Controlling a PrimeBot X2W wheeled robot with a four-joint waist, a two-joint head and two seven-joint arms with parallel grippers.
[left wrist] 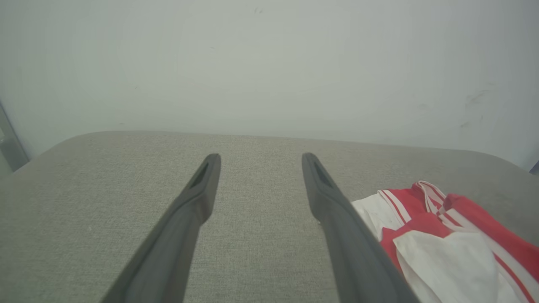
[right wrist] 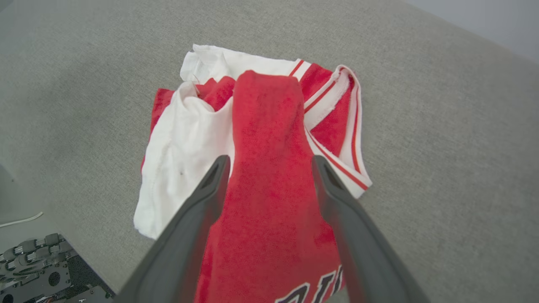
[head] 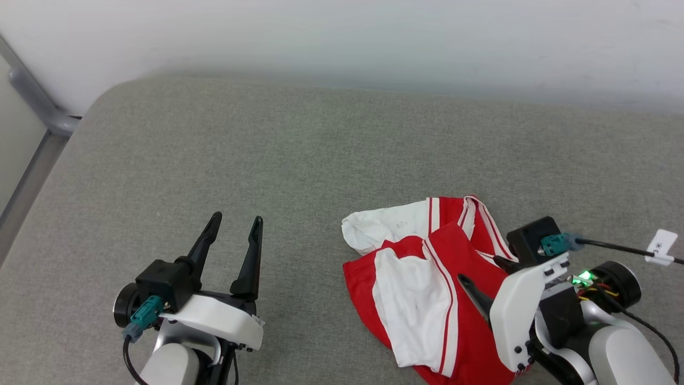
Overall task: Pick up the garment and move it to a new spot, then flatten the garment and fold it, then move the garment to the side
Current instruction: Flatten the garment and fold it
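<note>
The garment lies crumpled on the grey padded surface at the lower right, red with white sleeves and striped trim. My right gripper stands over its right part with its jaws wide apart. In the right wrist view a ridge of red cloth on the garment runs between the two fingers of the right gripper, and black white-outlined lettering peeks out at the bottom. My left gripper is open and empty, left of the garment. From its own wrist, the left gripper points at the wall.
A pale wall rises behind the surface's rounded far edge. A grey metal rail runs down the left side. A cable with a white tag leaves my right wrist. Part of the robot's base shows beside the near edge.
</note>
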